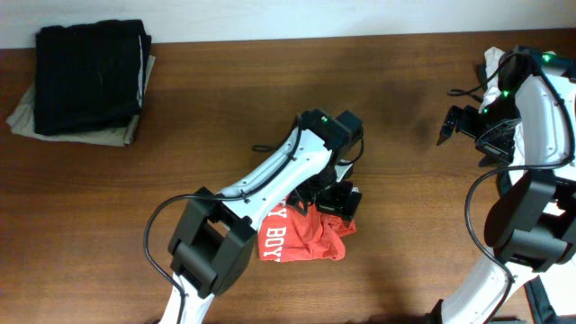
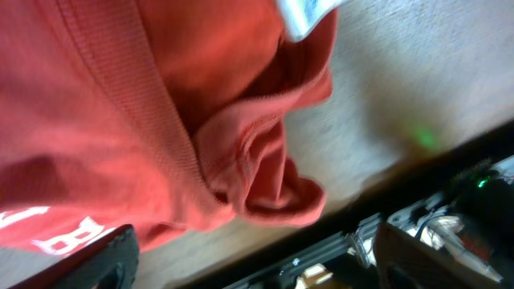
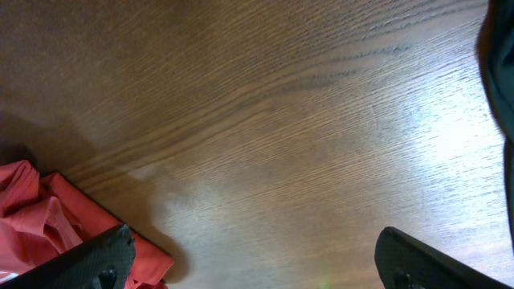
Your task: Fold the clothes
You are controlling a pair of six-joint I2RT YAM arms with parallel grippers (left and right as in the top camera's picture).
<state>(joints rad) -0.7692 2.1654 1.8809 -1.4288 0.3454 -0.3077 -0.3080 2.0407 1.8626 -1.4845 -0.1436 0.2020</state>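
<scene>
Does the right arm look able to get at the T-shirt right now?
Probably yes: only bare table lies between the right gripper and the T-shirt, whose edge shows in the right wrist view. The left gripper hangs over that side, though, so room looks tight.

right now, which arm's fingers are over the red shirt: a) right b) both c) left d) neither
c: the left fingers sit right over the red T-shirt, while the right fingers are over the table wood, off to the side of the shirt.
</scene>
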